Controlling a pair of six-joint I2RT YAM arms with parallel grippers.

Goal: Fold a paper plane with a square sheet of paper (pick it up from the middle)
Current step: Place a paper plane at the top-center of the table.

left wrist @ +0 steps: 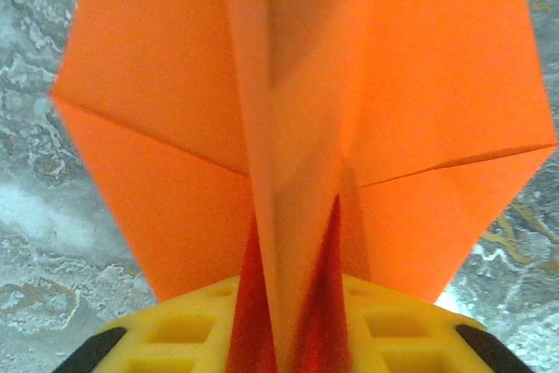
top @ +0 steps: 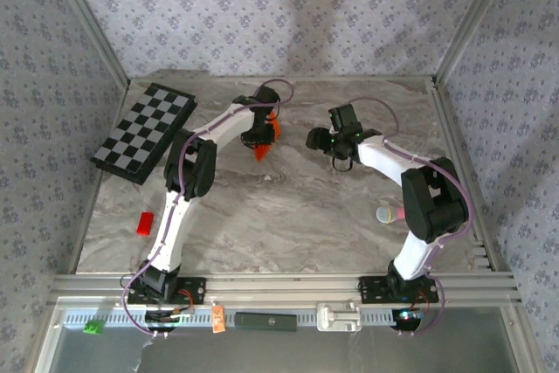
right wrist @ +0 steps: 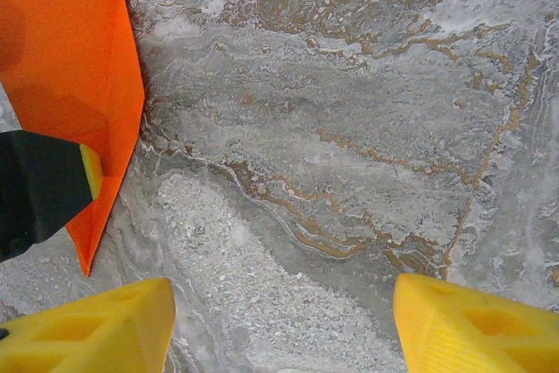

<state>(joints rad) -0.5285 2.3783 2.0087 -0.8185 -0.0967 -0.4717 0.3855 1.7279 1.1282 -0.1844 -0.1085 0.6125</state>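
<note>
Far centre of table (top: 297,211) | paper plane (top: 262,153) keel between left gripper (top: 258,135) jaws, clamped or loose: cannot tell | tip points near | right gripper (top: 314,139) open, empty, just right of it

Robot test booth: aluminium frame (top: 279,286), patterned wall panels (top: 288,15), marble-look tabletop (top: 288,216)

The top camera hung above and behind me, looking down over the whole tabletop (top: 288,207). My left wrist camera sat right against the plane (left wrist: 157,85), looking along its crease. My right wrist camera faced down at the tabletop from close by, sharing the plane's edge with the other two.
</note>
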